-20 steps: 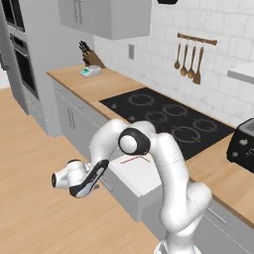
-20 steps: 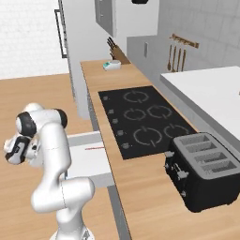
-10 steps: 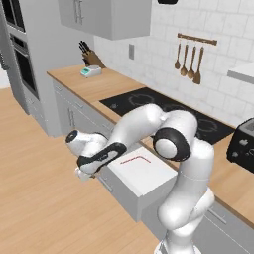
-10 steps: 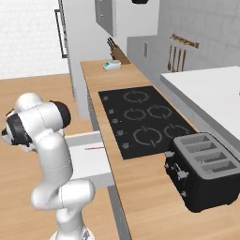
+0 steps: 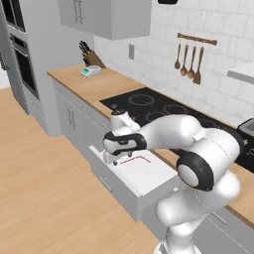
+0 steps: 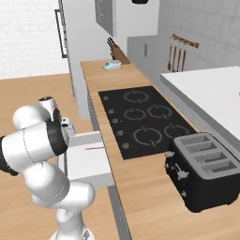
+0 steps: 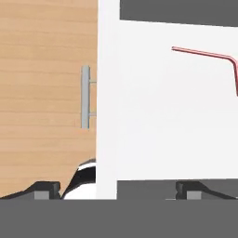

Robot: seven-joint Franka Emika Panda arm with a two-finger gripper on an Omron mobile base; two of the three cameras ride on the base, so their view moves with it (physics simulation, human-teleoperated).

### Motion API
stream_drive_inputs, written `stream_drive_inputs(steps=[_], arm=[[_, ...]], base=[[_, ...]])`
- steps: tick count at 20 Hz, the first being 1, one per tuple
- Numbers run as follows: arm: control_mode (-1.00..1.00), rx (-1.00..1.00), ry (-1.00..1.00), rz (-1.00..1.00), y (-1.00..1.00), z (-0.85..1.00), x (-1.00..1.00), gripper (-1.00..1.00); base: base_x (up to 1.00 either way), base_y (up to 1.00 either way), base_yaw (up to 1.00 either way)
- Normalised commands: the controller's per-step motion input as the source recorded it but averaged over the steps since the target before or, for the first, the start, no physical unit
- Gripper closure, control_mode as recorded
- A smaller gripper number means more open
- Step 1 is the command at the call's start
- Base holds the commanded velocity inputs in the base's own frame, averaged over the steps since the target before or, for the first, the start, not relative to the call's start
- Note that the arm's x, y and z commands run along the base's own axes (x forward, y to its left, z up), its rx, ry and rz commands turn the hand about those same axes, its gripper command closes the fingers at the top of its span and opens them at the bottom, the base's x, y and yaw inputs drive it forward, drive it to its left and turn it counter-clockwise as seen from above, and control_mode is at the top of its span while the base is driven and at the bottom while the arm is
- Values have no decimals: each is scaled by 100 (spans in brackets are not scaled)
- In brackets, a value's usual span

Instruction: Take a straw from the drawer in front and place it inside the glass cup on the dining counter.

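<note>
The drawer stands open, the straw lying on its white floor in the upper right of the hand view. The hand hovers over the drawer's left end, released and empty, its fingertips set wide apart. Judged step: approach to grasp; the next move calls for shifting across to the straw and descending.

open drawer, white inside, red straw lying flat on its floor

Wood plank floor. Grey cabinets under wood tabletop with black hob. White tiled wall with hanging utensils. Knife block at far tabletop corner; black toaster at near end.
</note>
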Motion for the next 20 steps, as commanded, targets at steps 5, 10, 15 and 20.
stream_drive_inputs(steps=[5,10,15,20], arm=[[-100,0,13,-6,-37,-15,53,-100],[-100,0,6,-3,-9,-44,64,-100],[-100,0,2,0,0,-63,60,-100],[-100,0,5,0,-5,-70,56,-100]], base=[[0,0,0],[0,0,0],[0,0,0],[0,0,0]])
